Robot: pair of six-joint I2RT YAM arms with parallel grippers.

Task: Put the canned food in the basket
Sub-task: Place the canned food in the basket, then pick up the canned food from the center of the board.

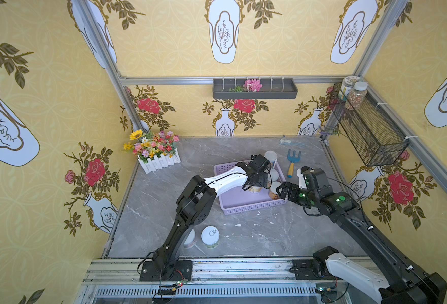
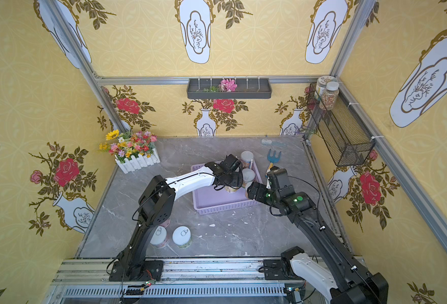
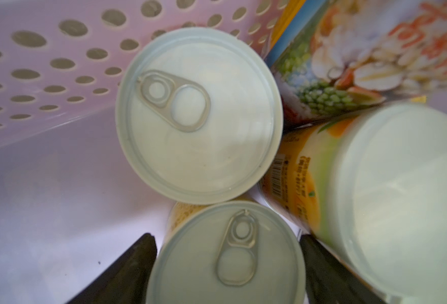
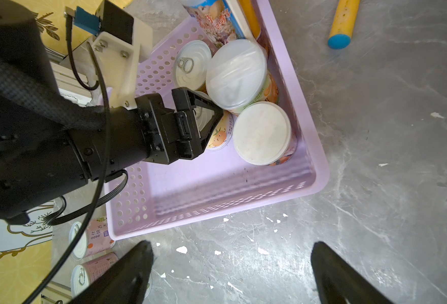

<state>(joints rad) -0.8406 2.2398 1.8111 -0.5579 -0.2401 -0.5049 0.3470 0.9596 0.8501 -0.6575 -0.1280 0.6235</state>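
1. Five cans sit inside the lavender basket [image 4: 217, 194], all bunched close around the left claw [image 3: 226, 237].
2. That left claw reaches down into the basket. Its fingers [image 3: 127, 273] flank a yellow-labelled pull-tab can [image 3: 225, 265], which stands upright on the basket floor. A thin gap shows on each side, so the claw is parted and not clamping the can.
3. Just past the fingertips stands a second pull-tab can [image 3: 198, 118], touching the flanked one and close to the perforated wall.
4. Beside one finger stands an orange-labelled white-lidded can [image 3: 401, 200]. Beyond it, farther from the claw, the tall multicoloured jar [image 3: 362, 58] stands in the basket's corner.
5. Another white-lidded orange can [image 4: 261, 133] stands between the left claw and the right claw [image 4: 232, 247], near the basket wall.
6. The right claw hovers over the bare tabletop [image 4: 375, 184] just outside the basket. It is spread wide, with nothing between its fingers.
7. Well apart from both claws, by the left arm's base, a loose pull-tab can [image 1: 210, 236] stands on the tabletop. A half-hidden pull-tab can [image 2: 159, 235] stands just beside it.
8. A blue hand rake [image 1: 292, 163] with a yellow handle lies on the tabletop near the right claw, outside the basket.
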